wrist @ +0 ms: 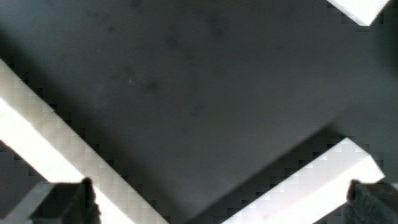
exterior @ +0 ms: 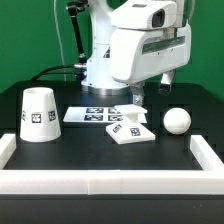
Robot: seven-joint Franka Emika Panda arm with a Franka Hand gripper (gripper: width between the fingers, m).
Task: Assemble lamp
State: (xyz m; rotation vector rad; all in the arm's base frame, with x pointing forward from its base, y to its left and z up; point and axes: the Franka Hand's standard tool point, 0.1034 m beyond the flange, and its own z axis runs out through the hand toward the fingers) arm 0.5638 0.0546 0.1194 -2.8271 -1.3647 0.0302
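Note:
The flat square base point(exterior: 130, 131) lies on the black table, right of centre, with a tag on top. The ball-shaped bulb point(exterior: 177, 120) rests to the exterior view's right of it. The tapered cone shade point(exterior: 38, 115) stands at the exterior view's left. My gripper point(exterior: 137, 98) hangs just above and behind the base, touching nothing. In the wrist view the gripper point(wrist: 217, 205) is open, with the dark fingertips point(wrist: 63, 205) wide apart and black table and white bands between them. I cannot identify any lamp part in the wrist view.
The marker board point(exterior: 100, 114) lies flat behind the base. A low white wall point(exterior: 110, 180) borders the table at the front and sides. White bands point(wrist: 27, 120) cross the wrist view; I cannot tell what they are.

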